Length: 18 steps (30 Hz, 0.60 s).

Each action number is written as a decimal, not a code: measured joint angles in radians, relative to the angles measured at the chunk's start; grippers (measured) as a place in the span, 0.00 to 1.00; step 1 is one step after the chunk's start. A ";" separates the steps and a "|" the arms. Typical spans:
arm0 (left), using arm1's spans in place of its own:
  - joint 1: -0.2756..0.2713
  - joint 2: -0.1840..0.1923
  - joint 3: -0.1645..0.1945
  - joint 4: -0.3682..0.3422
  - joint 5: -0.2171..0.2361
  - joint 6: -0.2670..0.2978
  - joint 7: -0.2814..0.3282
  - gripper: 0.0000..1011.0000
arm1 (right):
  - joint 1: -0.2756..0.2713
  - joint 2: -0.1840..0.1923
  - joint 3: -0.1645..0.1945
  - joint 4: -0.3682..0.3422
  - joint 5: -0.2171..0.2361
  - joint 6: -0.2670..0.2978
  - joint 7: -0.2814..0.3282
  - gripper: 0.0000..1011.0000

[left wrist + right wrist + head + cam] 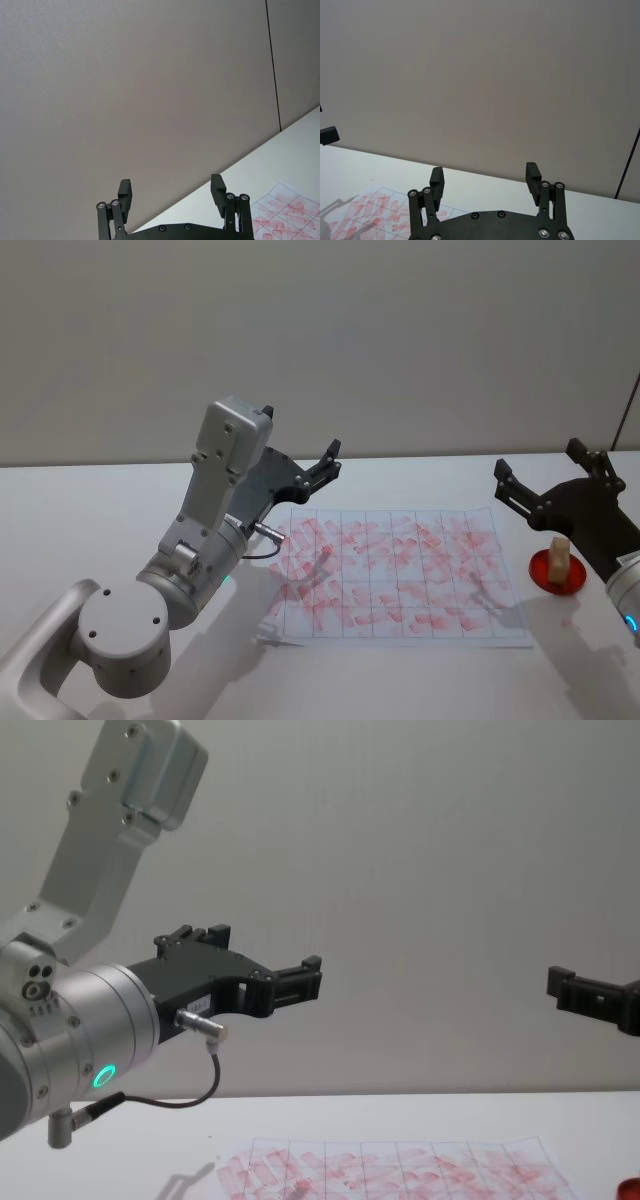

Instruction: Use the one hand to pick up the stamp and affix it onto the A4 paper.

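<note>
Head view: at the right edge, small pale wooden block stamp (559,552) upright on a round red pad (542,570) on the white desk (100,510), just right of the white gridded A4 paper with smudgy red marks (400,580). Black ribbed right pincer (543,464) near the stamp, large black left pincer (322,468) at centre left over the paper's far corner. Wrist views: each spread wide, gripping nothing; chest view: both raised above the desk.

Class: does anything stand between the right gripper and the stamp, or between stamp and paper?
Nothing visible does. The open right gripper hangs by the stamp, upright on a red pad right of the A4 paper; the left gripper is raised at the paper's far left.
</note>
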 joint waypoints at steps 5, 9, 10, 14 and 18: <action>0.000 0.000 0.000 0.000 0.000 0.000 0.000 0.99 | 0.000 0.000 0.000 0.000 0.000 0.000 0.000 0.99; 0.000 0.000 0.000 0.000 0.000 0.000 0.000 0.99 | 0.000 0.000 0.000 0.000 0.000 0.000 0.000 0.99; 0.000 0.000 0.000 0.000 0.000 0.000 0.000 0.99 | 0.000 0.000 0.000 0.000 0.000 0.000 0.000 0.99; 0.000 0.000 0.000 0.000 0.000 0.000 0.000 0.99 | 0.000 0.000 0.000 0.000 0.000 0.000 0.000 0.99; 0.000 0.000 0.000 0.000 0.000 0.000 0.000 0.99 | 0.000 0.000 0.000 0.000 0.000 0.000 0.000 0.99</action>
